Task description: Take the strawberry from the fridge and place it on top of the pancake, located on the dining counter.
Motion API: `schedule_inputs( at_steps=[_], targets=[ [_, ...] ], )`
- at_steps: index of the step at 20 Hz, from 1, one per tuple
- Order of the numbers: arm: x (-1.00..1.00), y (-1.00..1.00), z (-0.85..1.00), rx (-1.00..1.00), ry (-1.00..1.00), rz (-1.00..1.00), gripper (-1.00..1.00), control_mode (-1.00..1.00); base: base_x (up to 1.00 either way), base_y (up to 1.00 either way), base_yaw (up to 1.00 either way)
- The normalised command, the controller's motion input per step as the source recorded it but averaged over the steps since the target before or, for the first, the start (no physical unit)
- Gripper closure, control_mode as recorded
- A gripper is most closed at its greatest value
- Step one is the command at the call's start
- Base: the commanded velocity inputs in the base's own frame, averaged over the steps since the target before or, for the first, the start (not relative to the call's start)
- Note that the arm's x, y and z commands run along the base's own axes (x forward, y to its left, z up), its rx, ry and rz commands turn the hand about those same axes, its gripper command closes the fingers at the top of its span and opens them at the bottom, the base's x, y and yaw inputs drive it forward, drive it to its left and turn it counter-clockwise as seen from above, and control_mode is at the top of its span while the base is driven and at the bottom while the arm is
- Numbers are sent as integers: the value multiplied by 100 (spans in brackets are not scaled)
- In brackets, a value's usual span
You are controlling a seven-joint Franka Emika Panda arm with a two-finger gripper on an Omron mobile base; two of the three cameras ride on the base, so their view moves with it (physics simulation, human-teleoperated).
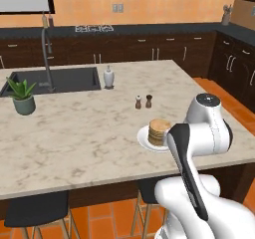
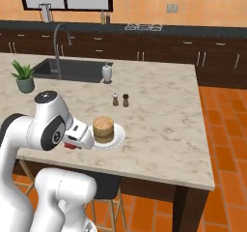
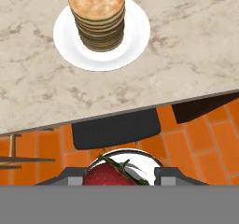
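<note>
Pincer (image 3: pixel 119 181) gripping the strawberry (image 3: pixel 108 176) short of the bench (image 3: pixel 196 45) edge.
I see the pancake (image 3: pixel 97 13) on its plate (image 3: pixel 135 41) near that edge, open stone around it.

The marbled desk (image 1: pixel 74 128) carries a white plate (image 1: pixel 145 139) of pancakes (image 1: pixel 159 131) near its front edge. Two shakers (image 1: pixel 143 102), a white bottle (image 1: pixel 108 77) and a potted plant (image 1: pixel 22 96) stand farther back, beside the inset sink (image 1: pixel 55 80).

No text, label, brand, number or sign can be read on anything here.
</note>
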Motion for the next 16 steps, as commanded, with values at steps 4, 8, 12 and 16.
schedule_inputs(
  at_steps=[4, 8, 12, 16],
  targets=[
    [0, 0, 0, 0, 0, 0, 100, 100, 48, 0, 0],
    [28, 0, 62, 0, -24, 5, 100, -100, 0, 0, 0],
    [69, 8, 97, 0, -5, 0, 100, -100, 0, 0, 0],
    [98, -1, 26, -5, 4, -3, 100, -100, 0, 0, 0]
  ],
)
